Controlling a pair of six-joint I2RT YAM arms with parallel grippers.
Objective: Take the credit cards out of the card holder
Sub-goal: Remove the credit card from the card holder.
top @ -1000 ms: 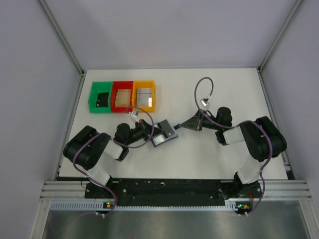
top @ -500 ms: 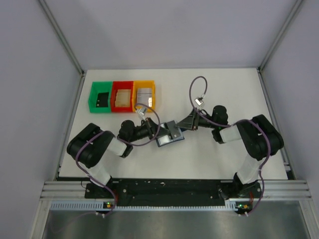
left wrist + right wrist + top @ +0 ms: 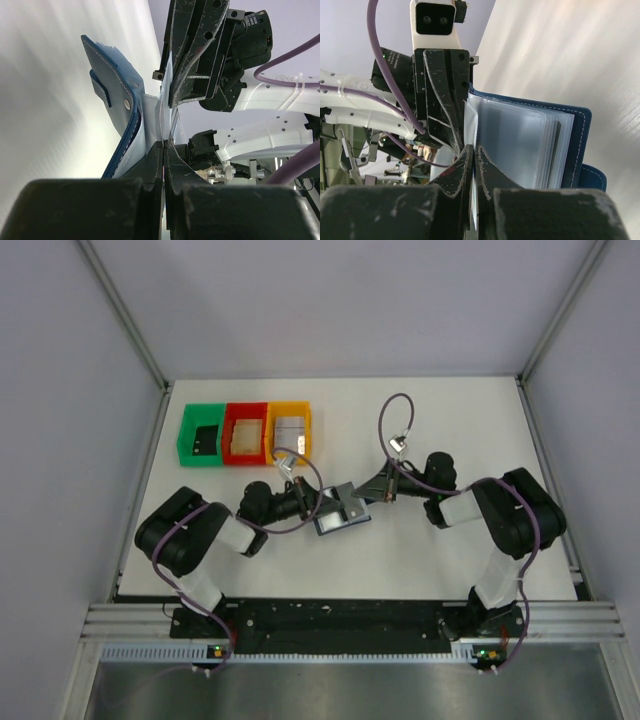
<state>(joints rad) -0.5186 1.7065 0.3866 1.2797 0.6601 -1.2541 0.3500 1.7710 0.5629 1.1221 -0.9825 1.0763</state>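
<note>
In the air above the middle of the white counter [image 3: 420, 560], the card holder [image 3: 340, 508] is pinned between the two arms, its dark blue cover splayed open. The left end effector [image 3: 312, 506] comes at it from the left and the right end effector [image 3: 372, 490] from the right, tips almost meeting over the holder's inner leaves.

Seen from the left wrist, the left end effector [image 3: 164, 142] is clenched on a thin pale leaf at the holder's inner edge. The blue cover [image 3: 115, 90] curls away to the left, its stitched edge free and tilted. The right end effector's dark fingers [image 3: 190, 55] stand just above, closed against the same leaf.

From the right wrist, the right end effector [image 3: 474, 149] is likewise clenched on a pale leaf edge. The stack of clear sleeves [image 3: 520, 145] fans out to its right inside the blue cover [image 3: 581, 145]. Whether the pinched leaf is a sleeve or a card cannot be told.

Behind and to the left, the green bin [image 3: 202, 435], red bin [image 3: 246, 432] and orange bin [image 3: 290, 430] sit side by side, touching; the orange one is nearest to the left wrist. Bare counter lies in front of the holder and off to the right, up to the counter's right edge.
</note>
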